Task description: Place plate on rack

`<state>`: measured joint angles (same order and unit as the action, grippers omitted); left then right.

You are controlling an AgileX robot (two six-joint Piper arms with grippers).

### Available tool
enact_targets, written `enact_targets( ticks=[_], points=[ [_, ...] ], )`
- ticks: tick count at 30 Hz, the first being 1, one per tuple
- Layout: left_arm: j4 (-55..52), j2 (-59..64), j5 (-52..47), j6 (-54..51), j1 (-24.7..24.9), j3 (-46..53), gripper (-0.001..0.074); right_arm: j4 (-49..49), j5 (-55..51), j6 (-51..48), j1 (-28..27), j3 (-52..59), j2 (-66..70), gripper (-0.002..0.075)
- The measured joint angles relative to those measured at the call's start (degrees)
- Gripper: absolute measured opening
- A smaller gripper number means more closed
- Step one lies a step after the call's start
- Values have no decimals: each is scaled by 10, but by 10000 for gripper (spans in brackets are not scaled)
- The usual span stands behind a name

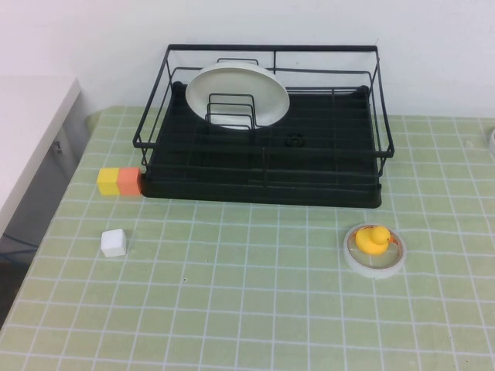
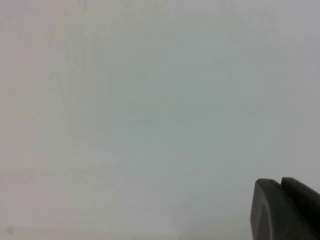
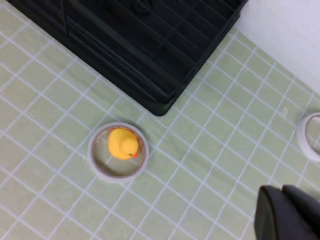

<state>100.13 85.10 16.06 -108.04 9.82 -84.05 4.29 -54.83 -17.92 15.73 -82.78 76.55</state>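
- High view showed the plate (image 1: 237,94) standing tilted among the slot dividers at the back left of the rack (image 1: 263,171) on the worktop (image 1: 255,309).
- Left claw (image 2: 287,210) faced a blank pale surface — closed, holding nothing.
- Right claw (image 3: 290,212) hung above the worktop near the duck (image 3: 122,143) in its ring (image 3: 118,152) — likewise closed and empty.

Light is bright, even and soft across the table (image 1: 255,309), with only faint shadows close under the rack (image 1: 263,154) and duck (image 1: 372,239). The plate (image 1: 237,95) shows a mild sheen, no harsh glare. The left wrist view is a pale, featureless blur; the right gripper (image 3: 287,215) looks soft.
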Motion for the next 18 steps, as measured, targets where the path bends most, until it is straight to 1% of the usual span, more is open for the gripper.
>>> enact_targets(
  ticks=[2, 5, 9, 11, 13, 14, 16, 18],
  points=[
    [0, -47, -12, 40, 0, 63, -1, -11, 1, 0, 0, 11, -6, 0],
    [0, -125, -73, 111, 0, 159, -1, -39, 2, -9, 0, 34, -18, 0],
    [-7, -200, -236, 150, 0, 271, -1, -76, 6, -34, 0, 85, -42, 0],
    [-46, -221, -317, 183, 0, 312, -1, -79, 4, -51, 0, 110, -58, 0],
    [-129, -237, -369, 252, 0, 337, -1, -74, -6, -61, 0, 137, -73, 0],
    [-193, -242, -391, 307, 0, 346, -1, -65, -19, -61, 0, 152, -82, 0],
    [-329, -247, -431, 429, 0, 354, -1, -28, -40, -47, 0, 181, -100, 0],
    [-490, -248, -478, 580, 0, 359, -1, 26, -64, -12, 0, 210, -122, 0]
  ],
)
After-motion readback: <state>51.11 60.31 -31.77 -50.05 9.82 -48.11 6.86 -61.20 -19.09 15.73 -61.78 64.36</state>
